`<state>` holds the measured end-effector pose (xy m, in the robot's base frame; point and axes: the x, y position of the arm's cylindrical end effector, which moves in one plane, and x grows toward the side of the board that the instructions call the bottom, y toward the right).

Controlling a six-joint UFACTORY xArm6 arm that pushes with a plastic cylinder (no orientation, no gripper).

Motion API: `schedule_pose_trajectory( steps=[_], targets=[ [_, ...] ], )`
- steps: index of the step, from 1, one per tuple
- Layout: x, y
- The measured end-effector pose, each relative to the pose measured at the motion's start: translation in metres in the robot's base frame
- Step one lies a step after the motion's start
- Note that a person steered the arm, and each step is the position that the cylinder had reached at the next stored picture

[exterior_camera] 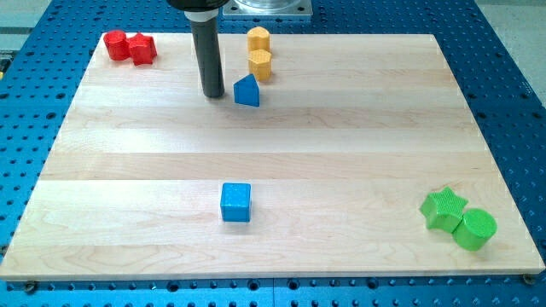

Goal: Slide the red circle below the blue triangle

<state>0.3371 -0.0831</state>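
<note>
In place of a claw the arm carries a straight dark rod, with nothing on it to open, close or grip; my tip [213,95] rests on the table [358,128] near the view's top, a little left of the middle. The blue triangle [246,90] sits just beside my tip on the view's right, with a narrow gap between them as far as I can tell.

The red circle [116,45] lies in the table's top-left corner, well apart from my tip, up and to the view's left of it. It touches a second red block [142,49] on its right, whose shape I cannot make out.

Two yellow blocks stand above the blue triangle: the upper yellow block [258,38] near the table's top edge, and the lower yellow block [260,64] right under it, close to the triangle's top.

A blue cube [236,202] sits alone toward the view's bottom, roughly below the triangle. At the bottom right, a green star [444,209] touches a green circle [474,228]
</note>
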Motion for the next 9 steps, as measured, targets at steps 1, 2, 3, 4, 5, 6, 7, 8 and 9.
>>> schedule_pose_trajectory(
  steps=[1,2,3,4,5,6,7,8,9],
  targets=[
    [0.018,0.010],
    [0.036,0.021],
    [0.037,0.037],
    [0.040,0.068],
    [0.041,0.106],
    [0.066,0.081],
    [0.057,-0.058],
    [-0.004,-0.167],
    [-0.038,-0.221]
  ],
)
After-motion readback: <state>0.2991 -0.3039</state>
